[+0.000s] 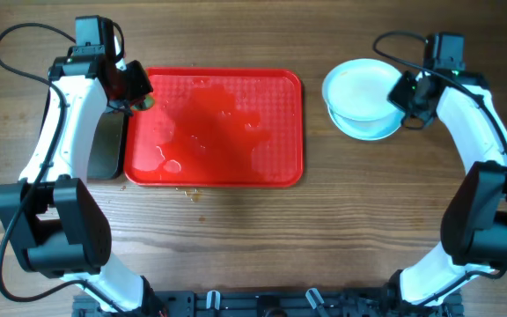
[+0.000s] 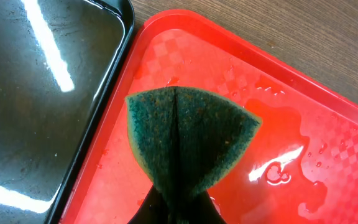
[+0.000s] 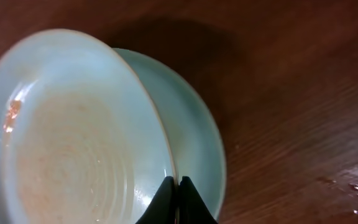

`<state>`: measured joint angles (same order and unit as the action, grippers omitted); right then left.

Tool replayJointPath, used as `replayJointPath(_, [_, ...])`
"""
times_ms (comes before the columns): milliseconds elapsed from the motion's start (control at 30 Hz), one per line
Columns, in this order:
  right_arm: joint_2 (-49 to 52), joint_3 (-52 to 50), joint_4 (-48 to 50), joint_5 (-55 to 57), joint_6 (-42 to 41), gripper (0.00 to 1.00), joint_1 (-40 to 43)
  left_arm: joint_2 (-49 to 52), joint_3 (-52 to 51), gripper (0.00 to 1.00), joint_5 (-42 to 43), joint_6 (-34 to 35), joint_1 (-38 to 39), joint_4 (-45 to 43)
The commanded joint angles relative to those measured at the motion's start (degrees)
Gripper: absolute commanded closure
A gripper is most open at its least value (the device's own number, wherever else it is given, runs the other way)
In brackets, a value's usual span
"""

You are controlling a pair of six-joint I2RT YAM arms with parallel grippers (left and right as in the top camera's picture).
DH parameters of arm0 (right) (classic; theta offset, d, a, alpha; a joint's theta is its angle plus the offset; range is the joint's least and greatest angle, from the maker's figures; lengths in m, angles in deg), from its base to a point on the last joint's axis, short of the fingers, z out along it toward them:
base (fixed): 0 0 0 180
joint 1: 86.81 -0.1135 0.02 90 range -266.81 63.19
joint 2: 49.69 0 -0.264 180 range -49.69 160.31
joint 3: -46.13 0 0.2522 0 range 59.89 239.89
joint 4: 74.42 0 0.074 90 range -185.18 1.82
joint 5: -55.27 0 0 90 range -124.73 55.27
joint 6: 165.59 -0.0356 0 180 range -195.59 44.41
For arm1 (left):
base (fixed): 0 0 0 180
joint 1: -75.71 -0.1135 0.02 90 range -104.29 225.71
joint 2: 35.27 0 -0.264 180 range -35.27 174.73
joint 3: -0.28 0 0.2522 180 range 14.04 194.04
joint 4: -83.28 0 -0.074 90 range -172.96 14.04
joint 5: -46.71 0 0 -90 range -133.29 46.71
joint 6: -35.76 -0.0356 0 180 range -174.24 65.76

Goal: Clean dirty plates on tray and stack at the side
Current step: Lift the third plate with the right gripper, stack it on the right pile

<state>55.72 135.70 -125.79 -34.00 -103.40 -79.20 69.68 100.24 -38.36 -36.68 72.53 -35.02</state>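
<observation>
Overhead: shows the tray near the far edge, left of centre, wet with puddles; puts the plates stacked toward the far right corner, off the tray. Right wrist: catches the right gripper pinched narrow on the rim of the top plate, tilted over the lower plate. Left wrist: finds the left gripper clamping a folded green sponge above the tray's left end, beside the black pan.

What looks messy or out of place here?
Water puddles lie on the red tray, with small drips on the table beside its near edge. The top plate is off-centre over the lower plate and shows faint orange residue.
</observation>
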Motion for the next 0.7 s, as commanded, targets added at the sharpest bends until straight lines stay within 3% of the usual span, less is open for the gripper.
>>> replayJointPath(0, [-1.66, -3.13, 1.60, 1.84, -1.11, 0.96, 1.25, 0.17, 0.02, 0.96, -0.52, 0.92, -0.20, -0.07])
replayJointPath(67, [-1.64, -4.70, 1.75, 1.84, -0.63, 0.95, 1.25, 0.17, 0.02, 0.96, -0.57, 0.87, -0.22, 0.00])
replayJointPath(133, [-1.66, -4.68, 0.11, 1.75, -0.57, 0.69, 1.25, 0.09, 0.07, 0.96, -1.90, 0.79, -0.79, 0.37])
replayJointPath(167, [-1.70, -4.68, -0.50, 0.74, 0.42, 0.52, 1.25, -0.15, 0.13, 0.96, -2.12, 0.66, -1.53, 0.70])
replayJointPath(200, [-1.73, -4.50, -1.16, -1.84, 3.37, 0.44, 1.22, -0.57, 0.20, 0.96, -2.05, 0.66, -2.99, 1.22])
replayJointPath(367, [-1.92, 2.71, -6.21, -6.82, 7.34, 0.38, -1.70, -1.07, 0.17, 0.96, -2.10, -2.73, -10.60, 4.46])
replayJointPath(467, [-2.14, 6.16, -5.62, -8.50, 8.11, 0.37, -6.29, -0.68, 0.17, 0.96, -5.22, -3.67, -12.83, 4.22])
replayJointPath(533, [-2.14, 6.80, -3.63, -8.74, 8.11, 0.30, -10.19, 0.26, -0.04, 0.96, -9.77, -3.69, -13.81, 3.98])
replayJointPath(667, [-2.12, 6.80, -1.27, -8.72, 8.15, 0.26, -16.85, 5.51, -0.09, 0.96, -10.86, -3.85, -14.36, 3.91])
